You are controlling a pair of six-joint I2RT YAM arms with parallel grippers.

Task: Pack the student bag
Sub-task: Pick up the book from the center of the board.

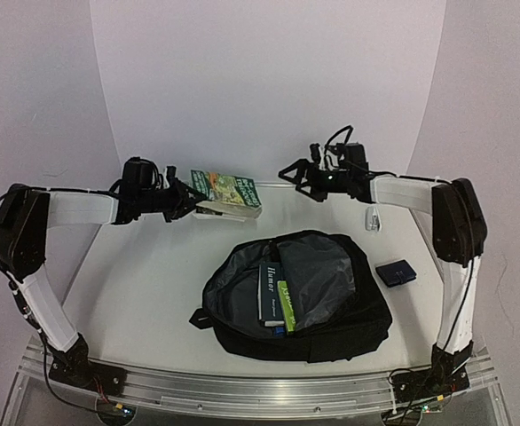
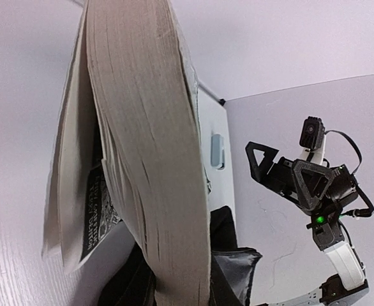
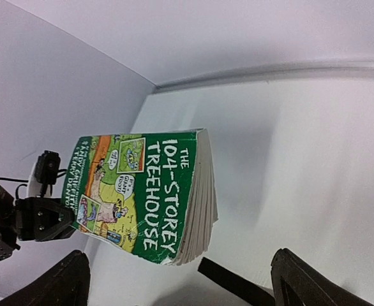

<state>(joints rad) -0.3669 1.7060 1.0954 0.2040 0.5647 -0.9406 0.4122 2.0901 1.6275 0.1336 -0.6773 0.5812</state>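
The student bag (image 1: 331, 302) lies unzipped in the middle of the table, its grey lining showing and two books (image 1: 276, 293) standing in the opening. My left gripper (image 1: 189, 202) is shut on one end of a green paperback, "The 104-Storey Treehouse" (image 1: 229, 192), and holds it off the table behind the bag. That book's page edge (image 2: 149, 159) fills the left wrist view, with the bag (image 2: 235, 271) below it. My right gripper (image 3: 187, 287) stands open and empty to the right of the book (image 3: 145, 194), apart from it; its fingers (image 3: 53, 284) frame the view.
A small dark blue pouch (image 1: 395, 272) lies right of the bag. A small white object (image 1: 373, 218) sits near the back right edge. A black strap (image 3: 231, 277) of the bag shows under the right gripper. White walls close in the table at the back and sides.
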